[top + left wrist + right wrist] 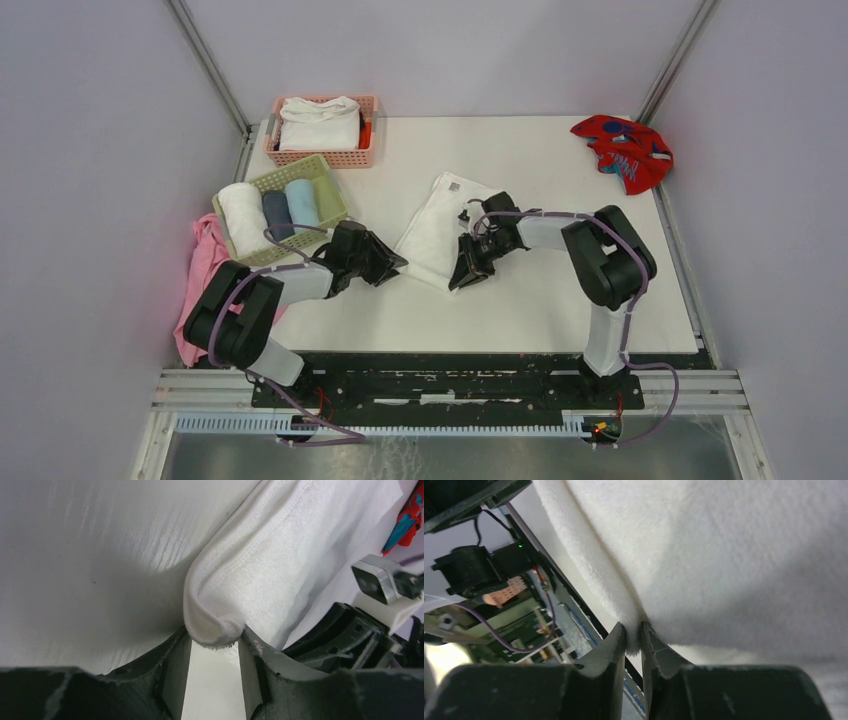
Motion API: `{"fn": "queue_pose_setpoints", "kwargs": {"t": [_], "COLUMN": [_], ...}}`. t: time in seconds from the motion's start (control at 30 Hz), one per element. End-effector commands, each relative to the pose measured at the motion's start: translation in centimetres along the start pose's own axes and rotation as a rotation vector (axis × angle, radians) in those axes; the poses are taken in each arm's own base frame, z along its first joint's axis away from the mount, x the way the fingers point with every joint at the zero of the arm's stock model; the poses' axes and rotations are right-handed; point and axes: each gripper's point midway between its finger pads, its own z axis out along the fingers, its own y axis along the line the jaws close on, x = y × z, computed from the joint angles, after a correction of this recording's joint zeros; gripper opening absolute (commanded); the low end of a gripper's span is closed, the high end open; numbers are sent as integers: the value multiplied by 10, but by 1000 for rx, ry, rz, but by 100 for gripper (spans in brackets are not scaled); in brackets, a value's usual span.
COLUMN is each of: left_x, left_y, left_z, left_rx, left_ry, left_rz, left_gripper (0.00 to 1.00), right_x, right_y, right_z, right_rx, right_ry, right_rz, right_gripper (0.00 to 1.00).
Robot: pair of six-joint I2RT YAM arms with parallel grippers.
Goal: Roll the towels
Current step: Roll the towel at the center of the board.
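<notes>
The large white terry towel [437, 228] lies mostly flat on the white worktop [560, 290], just right of the green plastic mesh basket [327, 196]. Its near edge has begun to be rolled. The crumpled red towel with teal-blue marks [622, 150] sits far right of that basket, at the worktop's back corner.

The left hand [215, 645] stands half-wide, its fingers [172, 675] either side of the towel's near corner, which bulges at the tips without being pinched. The right hand [633, 630] is narrow, with the towel's hem caught between its tips.

Risks, as I judge them:
- The left grip may take only the corner's fringe and slip off.
- With one edge held and the other loose, the roll could turn skewed or cone-shaped.
- The two hands are close together and could collide.

A small grey label [452, 185] shows on the towel's far corner, too small to read. No other writing is legible.
</notes>
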Motion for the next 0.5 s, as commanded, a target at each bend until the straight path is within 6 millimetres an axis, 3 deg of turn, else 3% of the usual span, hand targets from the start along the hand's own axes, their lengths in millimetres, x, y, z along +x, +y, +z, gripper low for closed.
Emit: {"fn": "queue_pose_setpoints", "kwargs": {"t": [0.0,0.23,0.3,0.47], "left_x": [19,22,22,22], "left_y": [85,91,92,92], "left_z": [1,4,4,3], "left_rx": [-337,-378,-383,-386], "left_ry": [21,43,43,45], "left_rz": [-68,-75,-76,-74], "left_gripper": [47,45,45,44], "right_x": [-16,-25,-24,-18], "right_y": [14,38,51,80], "right_z": [-25,-54,-53,-27], "right_rx": [180,546,608,651], "right_ry": [-109,-287,-310,-324], "right_rz": [-204,-570,-679,-879], "right_gripper": [26,36,36,37]}}
